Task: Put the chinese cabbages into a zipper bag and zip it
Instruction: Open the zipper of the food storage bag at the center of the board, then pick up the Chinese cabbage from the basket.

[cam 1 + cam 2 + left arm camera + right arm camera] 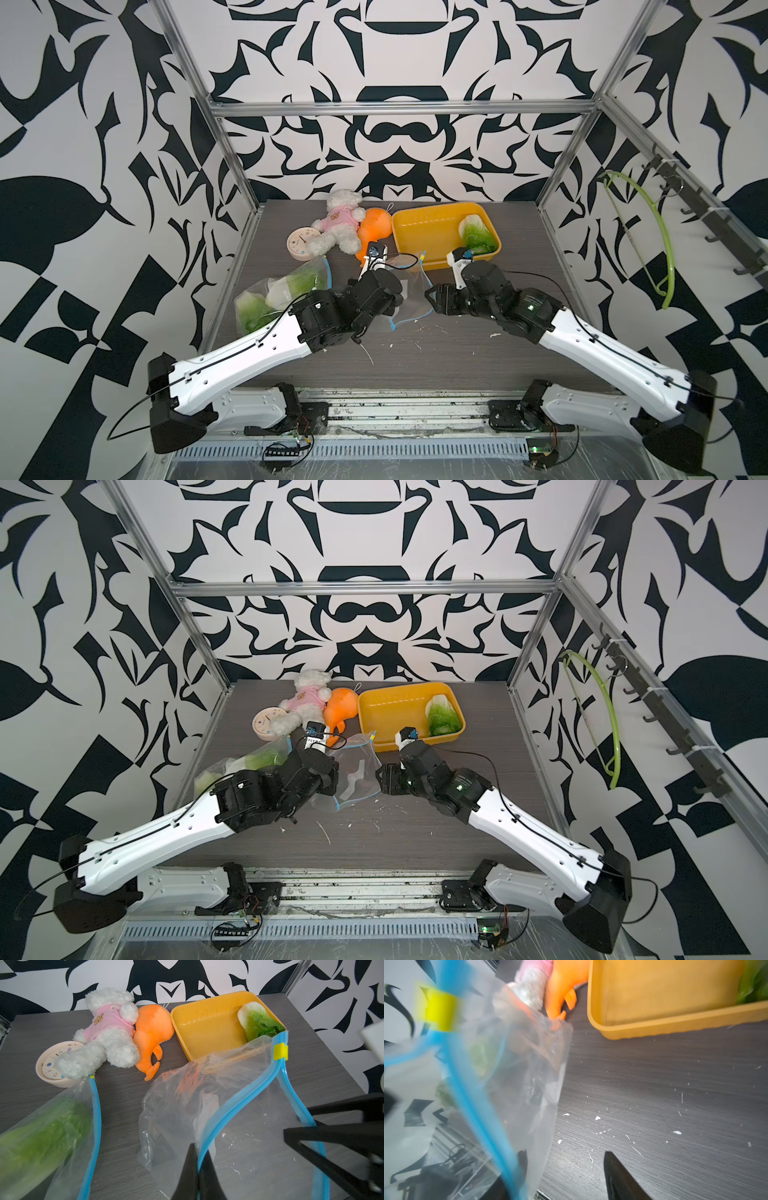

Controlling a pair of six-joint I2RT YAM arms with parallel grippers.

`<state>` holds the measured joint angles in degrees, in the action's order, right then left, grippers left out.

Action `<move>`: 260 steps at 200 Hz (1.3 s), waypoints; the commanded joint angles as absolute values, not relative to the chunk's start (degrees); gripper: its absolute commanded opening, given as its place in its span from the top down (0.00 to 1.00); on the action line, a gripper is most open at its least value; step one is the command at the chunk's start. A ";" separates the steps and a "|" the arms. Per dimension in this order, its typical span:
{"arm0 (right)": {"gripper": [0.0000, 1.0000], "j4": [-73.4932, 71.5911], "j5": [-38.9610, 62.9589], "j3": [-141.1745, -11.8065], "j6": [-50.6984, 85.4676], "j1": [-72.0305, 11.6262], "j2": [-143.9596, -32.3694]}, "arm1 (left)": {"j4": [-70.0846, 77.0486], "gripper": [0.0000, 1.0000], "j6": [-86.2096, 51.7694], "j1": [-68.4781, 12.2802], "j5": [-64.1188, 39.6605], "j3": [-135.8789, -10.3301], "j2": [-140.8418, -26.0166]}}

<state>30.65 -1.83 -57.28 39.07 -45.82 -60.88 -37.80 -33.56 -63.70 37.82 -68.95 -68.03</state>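
Left gripper was clamped tight on the blue zip strip of the empty zipper bag, holding that lip up off the table, with the yellow slider at the far end of the strip. Across the mouth of the bag, the right gripper stood with its jaws parted. The other blue lip ran past one finger, and nothing was pinched between them. Now for the target: one chinese cabbage lay in the yellow tray against the wall on the right arm's side. Its white stem end pointed toward the back wall and its green leaves toward the robot, so its long axis ran roughly front to back. From the right gripper it sat beyond and a little outward, close by, while the left arm would have had to cross over the bag to get there. So the pick looked like the right arm's job, with the jaws closing across the head's narrow width. Off on the left arm's side, a second bag lay flat with cabbage inside it, well apart from the tray.
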 commanded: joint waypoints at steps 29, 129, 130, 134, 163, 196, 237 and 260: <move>0.39 32.55 -0.81 -62.89 35.50 -45.35 -60.04 | -35.56 1.00 -34.11 -62.66 35.60 -69.69 -72.12; 0.36 30.30 5.18 -64.94 35.60 -29.94 -59.11 | -31.27 1.00 -34.28 -58.63 31.03 -67.37 -73.91; 0.36 30.27 5.45 -64.95 35.60 -29.69 -59.22 | -31.19 1.00 -34.28 -58.58 30.94 -67.30 -74.18; 0.35 29.89 6.30 -64.95 35.90 -28.44 -59.74 | -30.83 1.00 -34.20 -58.46 30.50 -67.32 -74.54; 0.34 25.85 9.69 -64.47 38.83 -20.63 -63.87 | -30.53 1.00 -33.75 -57.92 29.53 -68.08 -76.07; 0.28 17.14 14.10 -60.39 47.58 -12.01 -68.69 | -30.72 1.00 -33.67 -57.83 28.88 -68.12 -76.04; 0.22 9.31 13.01 -57.36 53.44 -6.68 -74.87 | -29.03 1.00 -33.92 -57.83 27.57 -66.47 -74.62; 0.20 6.44 13.91 -57.94 54.98 -5.72 -79.87 | -28.65 1.00 -33.93 -57.81 27.16 -66.05 -74.44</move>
